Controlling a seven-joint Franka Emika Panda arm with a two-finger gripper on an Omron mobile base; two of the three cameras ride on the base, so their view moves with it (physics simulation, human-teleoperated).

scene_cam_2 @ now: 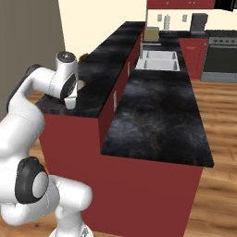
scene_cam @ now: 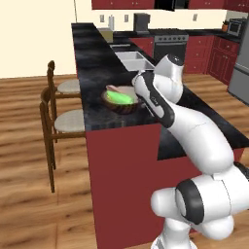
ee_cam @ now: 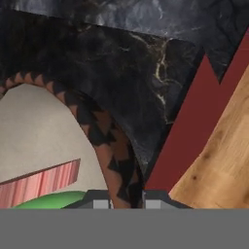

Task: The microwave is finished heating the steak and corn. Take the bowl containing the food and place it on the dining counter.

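Closest to the hand camera, the gripper (ee_cam: pixel 126 200) straddles the rim of the bowl (ee_cam: pixel 104 141), one dark fingertip inside the wall and one outside, closed onto that brown, zigzag-patterned edge. Inside the bowl, the striped pinkish steak (ee_cam: pixel 41 186) lies on the pale floor, with the green husk of the corn (ee_cam: pixel 53 199) just below it at the bottom of the hand view. From the left base view the bowl (scene_cam: pixel 120 103) is held above the dining counter (scene_cam: pixel 95 68), near its front end and toward the edge that faces the lower counter, the corn (scene_cam: pixel 119 97) lying bright green across it and a sliver of pink meat showing at its far side. The white arm's wrist bends down beside the bowl and covers the gripper there. In the right base view the wrist hangs over the same front corner of the dining counter (scene_cam_2: pixel 111 51) and hides the bowl. Two wooden stools (scene_cam: pixel 61 104) stand along the counter's outer side. Farther back, on the lower black-topped counter, a double sink (scene_cam_2: pixel 159 60) is set in, and beyond it a black oven (scene_cam: pixel 169 46) stands against the wall.
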